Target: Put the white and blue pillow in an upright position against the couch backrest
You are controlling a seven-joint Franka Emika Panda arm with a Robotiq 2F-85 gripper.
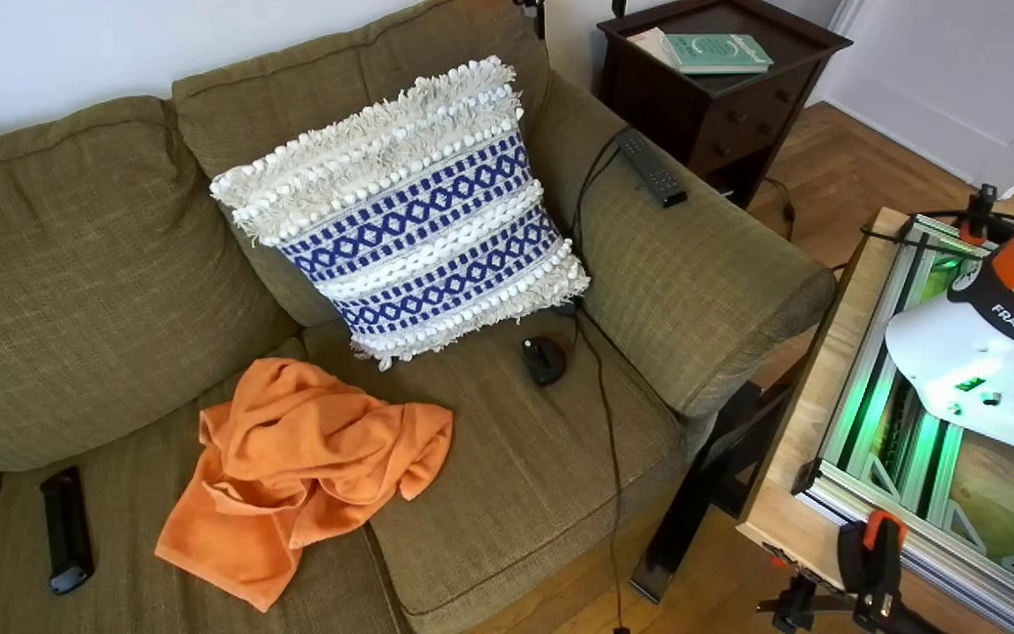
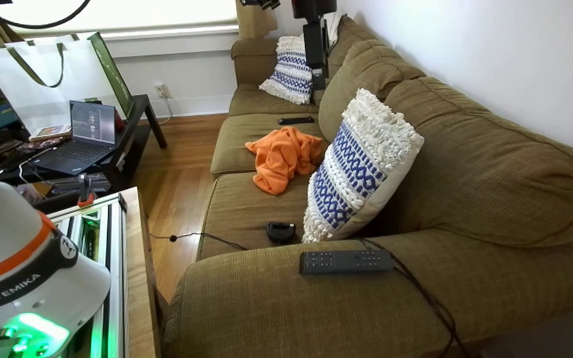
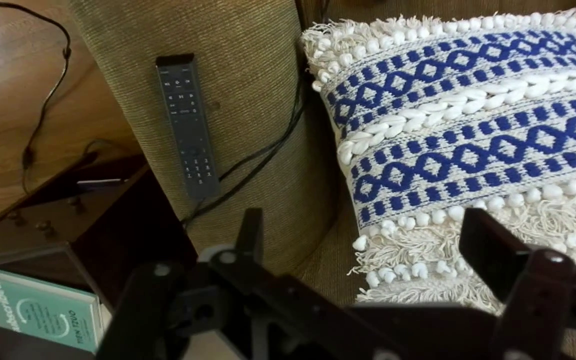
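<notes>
The white and blue pillow (image 1: pixel 419 211) leans back, tilted, on the couch seat by the armrest, its top toward the couch backrest (image 1: pixel 296 101). It also shows in an exterior view (image 2: pixel 361 164), tilted with its plain side edge visible, and in the wrist view (image 3: pixel 468 135). My gripper (image 3: pixel 363 217) is open and empty above the pillow's fringed top corner; one finger overlaps the fringe in view, the other overlaps the armrest. In an exterior view the gripper (image 2: pixel 319 59) hangs pointing down, and only its tip (image 1: pixel 533 13) shows at the top edge of an exterior view.
A remote (image 1: pixel 650 167) and black cables lie on the armrest (image 1: pixel 692 264). An orange cloth (image 1: pixel 313 467), a black device (image 1: pixel 544 359) and a black bar (image 1: pixel 67 528) lie on the seat. A similar pillow (image 2: pixel 289 72) stands at the couch's far end. A dark side table (image 1: pixel 718 106) holds books.
</notes>
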